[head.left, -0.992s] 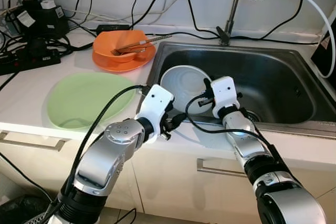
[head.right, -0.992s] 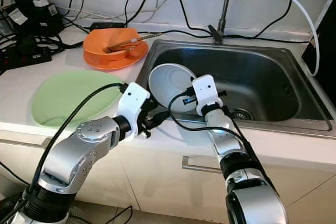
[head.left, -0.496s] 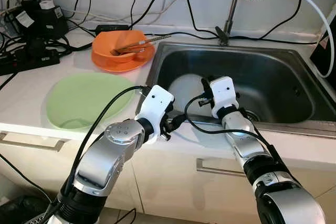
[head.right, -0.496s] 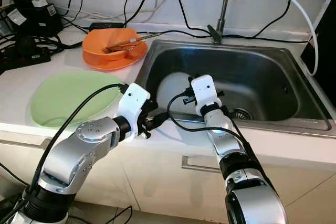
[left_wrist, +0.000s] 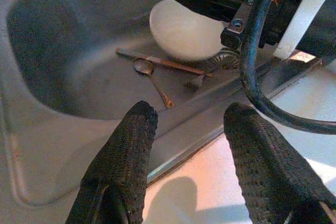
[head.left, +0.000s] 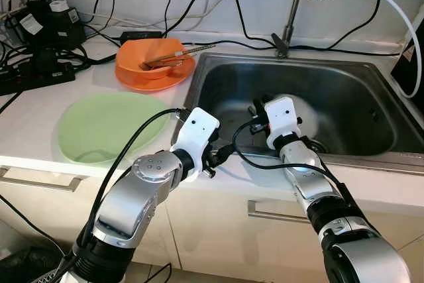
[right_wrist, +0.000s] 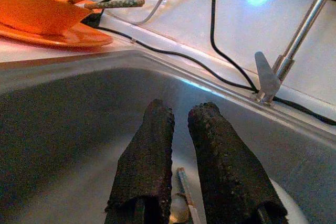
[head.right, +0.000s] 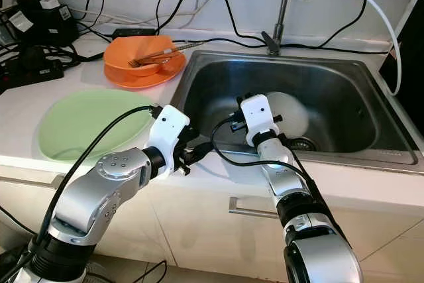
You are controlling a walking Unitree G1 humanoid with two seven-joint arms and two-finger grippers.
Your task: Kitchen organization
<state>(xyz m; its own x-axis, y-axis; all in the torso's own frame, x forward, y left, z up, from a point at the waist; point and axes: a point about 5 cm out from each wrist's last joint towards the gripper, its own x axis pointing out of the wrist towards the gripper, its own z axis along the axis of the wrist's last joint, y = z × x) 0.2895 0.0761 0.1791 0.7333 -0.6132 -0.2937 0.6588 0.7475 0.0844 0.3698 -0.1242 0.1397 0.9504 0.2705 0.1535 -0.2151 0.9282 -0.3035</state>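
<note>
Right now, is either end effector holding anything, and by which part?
Nothing. Left end effector is open over the steel sink's rim; right end effector is empty near the round white bowl.

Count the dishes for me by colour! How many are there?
Orange: 2, bowl on plate
Green: 1, plate
White: 1, dish in the sink
Total: 4

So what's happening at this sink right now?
The robot stands at the sink. Its right end effector reaches into the basin, fingers slightly apart and holding nothing, beside a white bowl on the bottom. The left end effector hovers open over the sink's front rim. A green plate and orange dishes sit on the counter.
</note>
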